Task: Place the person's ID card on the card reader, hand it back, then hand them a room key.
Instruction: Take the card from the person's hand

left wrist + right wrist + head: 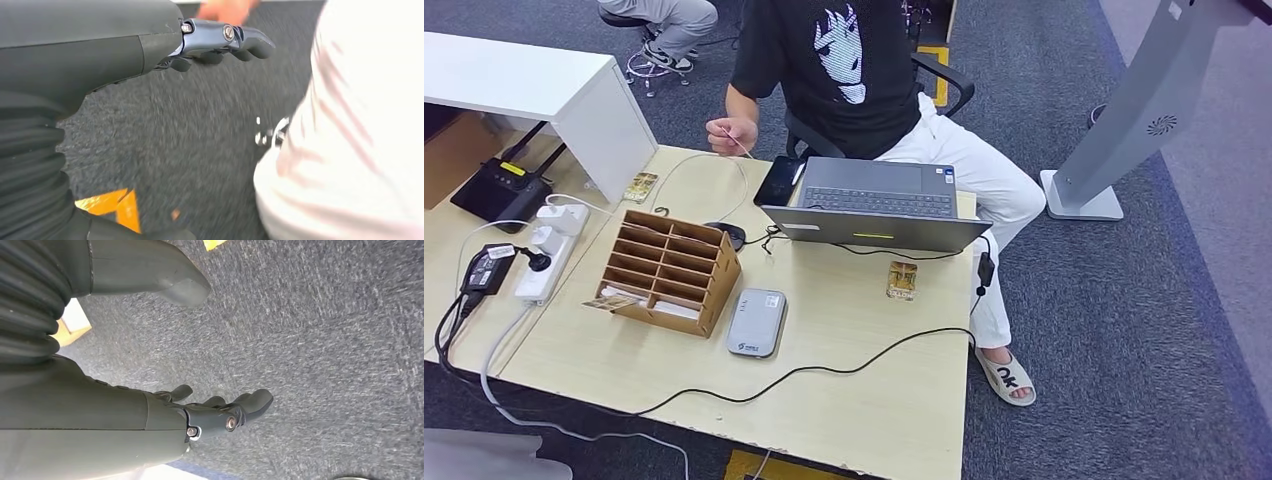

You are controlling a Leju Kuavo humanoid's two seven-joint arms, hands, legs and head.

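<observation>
The person's hand (729,133) holds a thin pale ID card (740,146) edge-on beyond the table's (864,400) far-left edge; the empty, loosely curled left robot hand (220,42) is nearer, the right robot hand (215,412) hanging released.

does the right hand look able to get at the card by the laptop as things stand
Probably yes, once raised. The card lies flat and alone on the table, just in front of the laptop; a cable runs nearby. The right hand hangs open over carpet, holding nothing.

left hand (220,42) empty, fingers apart, right hand (220,412) likewise
</observation>
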